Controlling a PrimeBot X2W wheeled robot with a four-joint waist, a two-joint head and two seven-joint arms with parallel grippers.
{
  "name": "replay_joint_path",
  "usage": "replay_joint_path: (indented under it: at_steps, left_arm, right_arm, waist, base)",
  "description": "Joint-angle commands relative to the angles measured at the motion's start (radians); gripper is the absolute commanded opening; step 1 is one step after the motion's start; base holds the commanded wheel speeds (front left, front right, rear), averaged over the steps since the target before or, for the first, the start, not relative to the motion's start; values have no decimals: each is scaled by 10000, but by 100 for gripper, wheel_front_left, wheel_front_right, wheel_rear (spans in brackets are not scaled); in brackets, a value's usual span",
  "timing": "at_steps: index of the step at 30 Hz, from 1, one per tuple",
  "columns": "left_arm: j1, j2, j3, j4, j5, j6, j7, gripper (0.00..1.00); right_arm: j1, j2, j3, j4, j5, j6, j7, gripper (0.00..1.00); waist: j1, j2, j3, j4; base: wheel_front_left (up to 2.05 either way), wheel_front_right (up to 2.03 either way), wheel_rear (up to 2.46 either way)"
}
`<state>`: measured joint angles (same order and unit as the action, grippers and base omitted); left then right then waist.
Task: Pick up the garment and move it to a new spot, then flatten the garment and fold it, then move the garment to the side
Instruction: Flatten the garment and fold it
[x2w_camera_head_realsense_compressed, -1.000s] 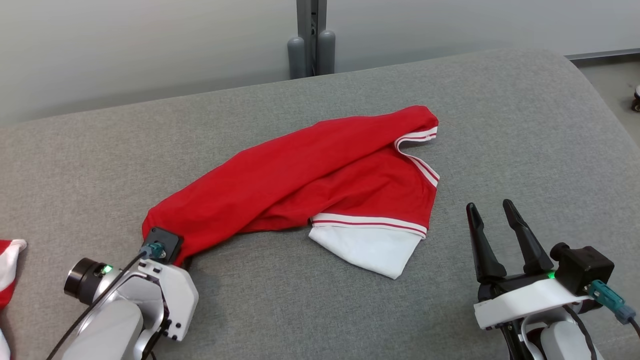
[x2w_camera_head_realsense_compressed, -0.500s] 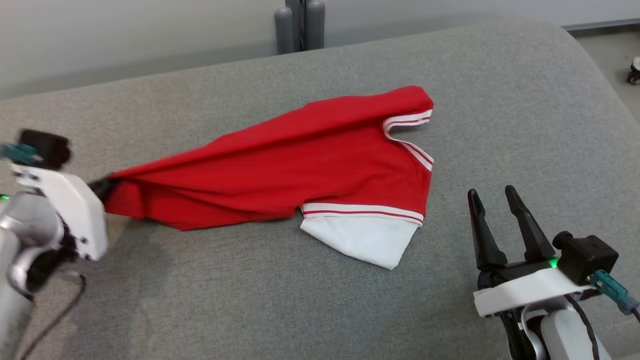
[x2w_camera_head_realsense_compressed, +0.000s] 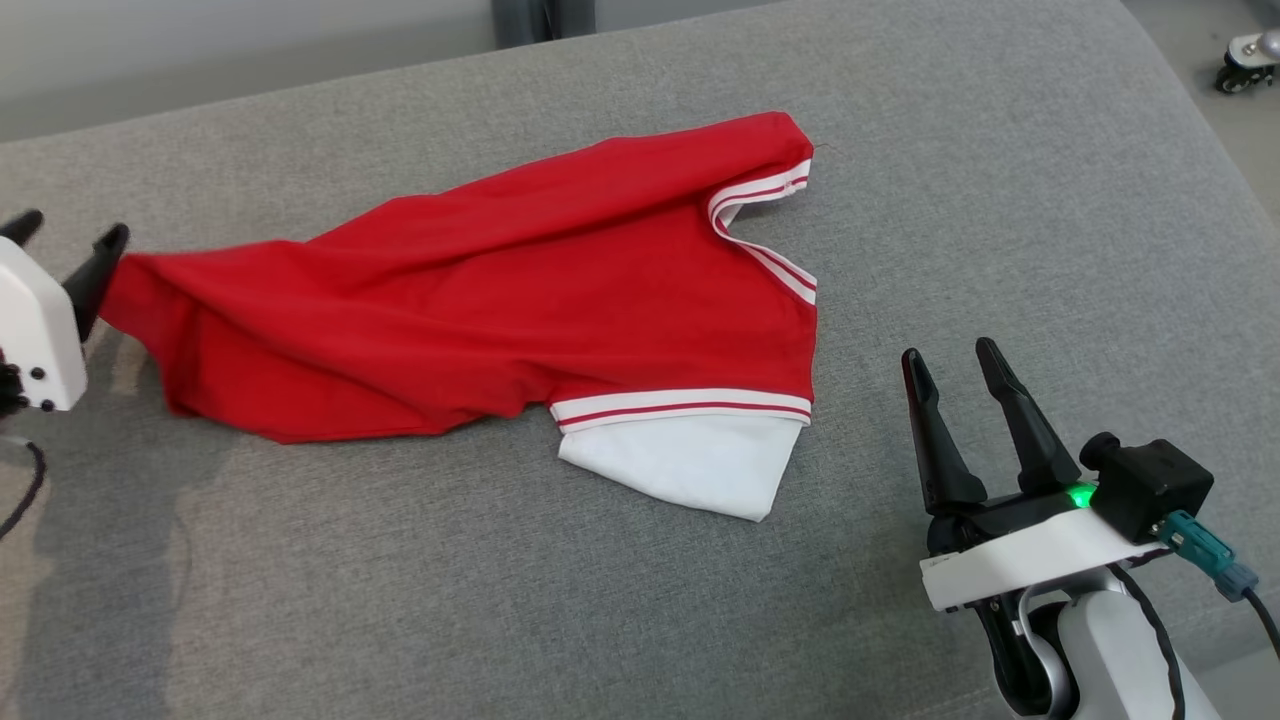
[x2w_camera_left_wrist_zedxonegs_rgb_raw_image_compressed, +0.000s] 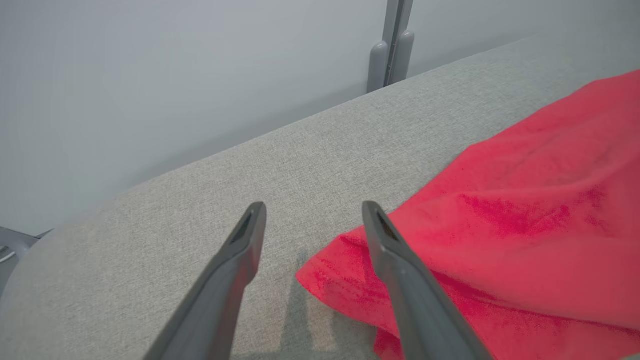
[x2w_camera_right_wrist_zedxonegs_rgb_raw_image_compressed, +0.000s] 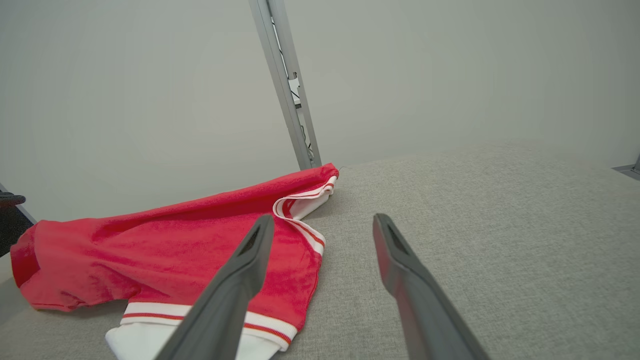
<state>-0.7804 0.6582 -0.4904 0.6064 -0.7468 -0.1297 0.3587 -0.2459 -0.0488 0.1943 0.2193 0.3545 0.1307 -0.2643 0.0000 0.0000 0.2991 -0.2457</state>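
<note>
Lying loose on grey cushion (x2w_camera_head_realsense_compressed: 1000, 200): red garment (x2w_camera_head_realsense_compressed: 500, 290). Left gripper (x2w_camera_head_realsense_compressed: 65, 240) still opening, perhaps brushing its corner; right gripper (x2w_camera_head_realsense_compressed: 945, 355) being held spread, empty.

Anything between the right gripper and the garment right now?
Nothing. In the head view, the stretch between the right gripper and the white end of the garment is bare grey cushion.

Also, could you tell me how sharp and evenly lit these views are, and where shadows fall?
Head view: sharp, soft even light, a faint shadow on the grey cushion beneath the left gripper. Left wrist view: the red garment looks slightly grainy, a thin shadow on the cushion beside it. Right wrist view: no glare; the metal post leans.
</note>
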Motion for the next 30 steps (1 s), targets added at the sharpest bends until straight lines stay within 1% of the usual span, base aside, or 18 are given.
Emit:
replay_joint_path:
  at_steps: [1, 4, 6, 7, 9, 10, 11, 13, 16, 18, 22, 24, 26, 28, 30]
  left_arm:
    - [-248, 250, -264, 157, 317, -7, -619, 100]
    - [-121, 319, -610, 216, 498, -9, -1547, 100]
    - [463, 232, -553, 86, 175, -10, -2159, 100]
    - [716, 170, -507, -12, 59, 3, -2320, 100]
    - [1296, -42, -439, -283, -221, 161, -2531, 100]
    - [1611, -196, -459, -469, -337, 254, -2569, 100]
    - [1611, -196, -459, -469, -337, 254, -2569, 100]
    - [2278, -403, -586, -776, -504, 434, -2439, 100]
    - [2848, -666, -632, -1228, -781, 758, -2284, 100]
    - [3160, -967, -602, -1388, -1030, 988, -2184, 100]
    - [3377, -1411, -408, -1372, -1469, 1542, -1969, 100]
    - [3356, -1637, -318, -1266, -1643, 1720, -1948, 100]
    - [3217, -1760, -298, -1073, -1670, 1746, -2013, 100]
    - [3118, -1929, -286, -824, -1820, 1557, -2006, 100]
    - [2998, -1985, -295, -517, -1851, 1472, -2021, 100]
  right_arm:
    - [-77, -37, -35, 12, 41, 1, -2, 100]
    - [39, -40, -50, 40, 58, 1, -2, 100]
    - [211, -41, -108, 42, 45, 1, -2, 100]
    - [267, -38, -123, 53, 46, 1, -2, 100]
    - [347, -38, -145, 75, 38, 1, -2, 100]
    - [403, -47, -188, 72, 27, 1, -2, 100]
    - [403, -47, -188, 72, 27, 1, -2, 100]
    - [469, -44, -200, 76, 11, 1, -2, 100]
    - [435, -43, -199, 61, -25, 1, -2, 100]
    - [404, -45, -219, 67, -40, 1, -2, 100]
    - [341, -42, -187, 55, -87, 1, -2, 100]
    - [318, -45, -165, 64, -83, 1, -2, 100]
    - [284, -41, -143, 112, -94, 1, -2, 100]
    - [263, -43, -115, 136, -119, 1, -2, 100]
    - [234, -43, -98, 165, -130, 1, -2, 100]
  waist:
    - [0, 0, -60, 70]
    - [0, 0, -220, 179]
    - [0, 0, -430, 316]
    - [0, 0, -505, 360]
    - [0, 0, -620, 444]
    - [0, 0, -666, 491]
    - [0, 0, -666, 491]
    - [0, 0, -721, 550]
    - [0, 0, -728, 602]
    - [0, 0, -711, 621]
    - [0, 0, -602, 607]
    - [0, 0, -543, 573]
    - [0, 0, -482, 531]
    - [0, 0, -435, 484]
    - [0, 0, -404, 433]
  base:
    - [0, 0, 0]
    - [0, 0, 0]
    - [0, 0, 0]
    - [0, 0, 0]
    - [0, 0, 0]
    - [0, 0, 0]
    - [0, 0, 0]
    - [0, 0, 0]
    - [0, 0, 0]
    - [0, 0, 0]
    - [0, 0, 0]
    - [0, 0, 0]
    - [0, 0, 0]
    - [0, 0, 0]
    - [0, 0, 0]
